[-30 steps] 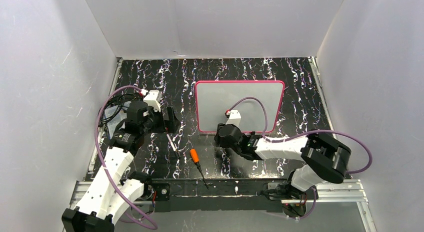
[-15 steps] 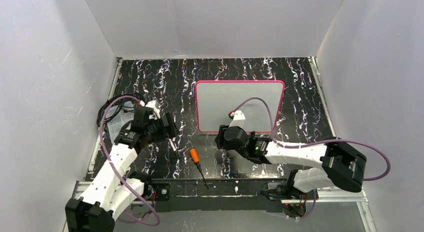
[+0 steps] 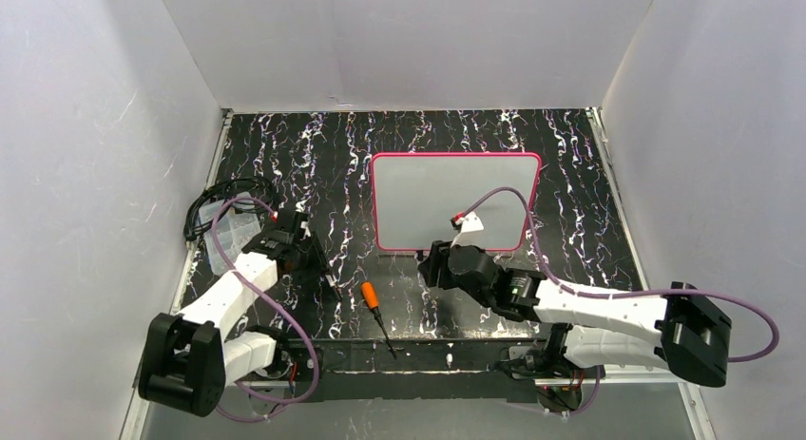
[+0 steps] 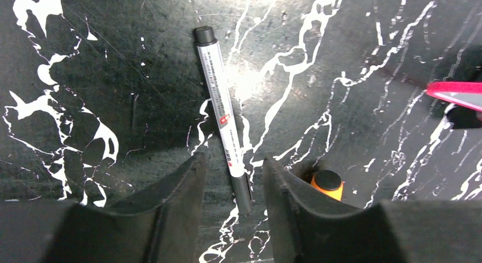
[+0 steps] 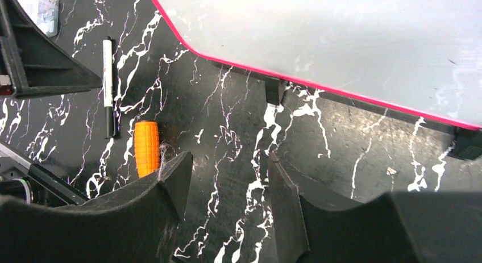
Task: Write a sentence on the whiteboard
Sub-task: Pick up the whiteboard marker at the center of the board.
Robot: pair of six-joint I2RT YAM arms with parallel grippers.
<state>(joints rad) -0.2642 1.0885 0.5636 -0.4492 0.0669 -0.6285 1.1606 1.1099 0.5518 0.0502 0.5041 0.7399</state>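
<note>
The whiteboard [image 3: 428,198], pink-framed on small black feet, stands at the table's middle back; its face [image 5: 341,41] looks blank and no sentence shows on it. A black-and-white marker [image 4: 221,112] lies capped on the marble table left of the board. My left gripper [image 4: 233,161] is low over the marker's near end. One finger stands on each side, with a gap on both sides, so it is open. My right gripper [image 5: 228,161] hangs open over bare table just in front of the board's near left edge [image 3: 430,264].
An orange-handled screwdriver [image 3: 370,294] lies right of the marker, close to my left gripper's right finger [image 4: 295,189]. A clear plastic box with cables [image 3: 228,236] sits at the far left. White walls enclose the table, and a metal rail [image 3: 456,359] runs along the near edge.
My left arm came down over the marker and its jaws narrowed around the near end. My right arm stretched out and its gripper shifted slightly right and opened a little.
</note>
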